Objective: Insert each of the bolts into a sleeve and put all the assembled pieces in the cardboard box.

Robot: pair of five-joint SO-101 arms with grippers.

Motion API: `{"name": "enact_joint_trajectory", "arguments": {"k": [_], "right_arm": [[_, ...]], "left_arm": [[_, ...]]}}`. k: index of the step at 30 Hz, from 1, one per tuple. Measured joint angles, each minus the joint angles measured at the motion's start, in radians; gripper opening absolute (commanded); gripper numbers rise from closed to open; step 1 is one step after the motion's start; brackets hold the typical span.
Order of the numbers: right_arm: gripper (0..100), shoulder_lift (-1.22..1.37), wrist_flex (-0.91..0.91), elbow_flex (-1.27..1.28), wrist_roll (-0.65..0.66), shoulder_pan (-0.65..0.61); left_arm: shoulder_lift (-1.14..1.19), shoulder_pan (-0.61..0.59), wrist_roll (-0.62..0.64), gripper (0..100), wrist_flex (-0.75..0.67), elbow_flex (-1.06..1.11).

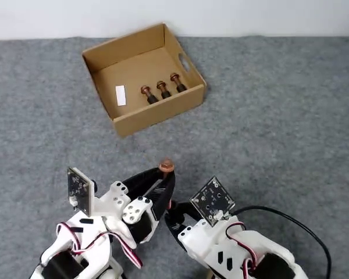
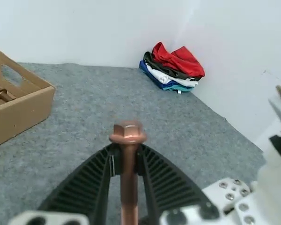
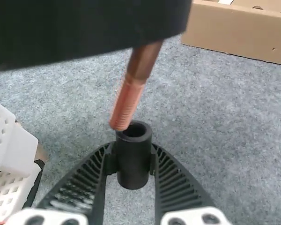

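Observation:
My left gripper (image 2: 127, 158) is shut on a copper bolt (image 2: 128, 140), whose hex head (image 1: 166, 165) pokes out past the fingertips. In the right wrist view my right gripper (image 3: 133, 161) is shut on a black sleeve (image 3: 132, 159), held upright with its bore open. The bolt's threaded end (image 3: 125, 110) slants down to the sleeve's rim, its tip at the edge of the opening. The two grippers meet low in the middle of the high view, right gripper (image 1: 173, 214) just under the left gripper (image 1: 163, 181). The cardboard box (image 1: 189, 61) holds three assembled pieces (image 1: 163, 89).
Grey carpet covers the table. The box stands at the back, left of centre, with a white label (image 1: 120, 95) on its floor. A pile of folded clothes (image 2: 172, 68) lies against the far wall in the left wrist view. A black cable (image 1: 302, 224) runs beside the right arm.

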Motion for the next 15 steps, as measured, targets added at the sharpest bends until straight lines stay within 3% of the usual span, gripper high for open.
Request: {"name": "enact_joint_trajectory", "arguments": {"k": [6, 15], "right_arm": [[0.8, 0.009, 0.0, 0.002, 0.0, -0.006], [0.8, 0.009, 0.0, 0.002, 0.0, -0.006]], "left_arm": [[0.0, 0.005, 0.006, 0, -0.072, 0.08], [0.0, 0.003, 0.008, 0, -0.055, 0.081]]}}
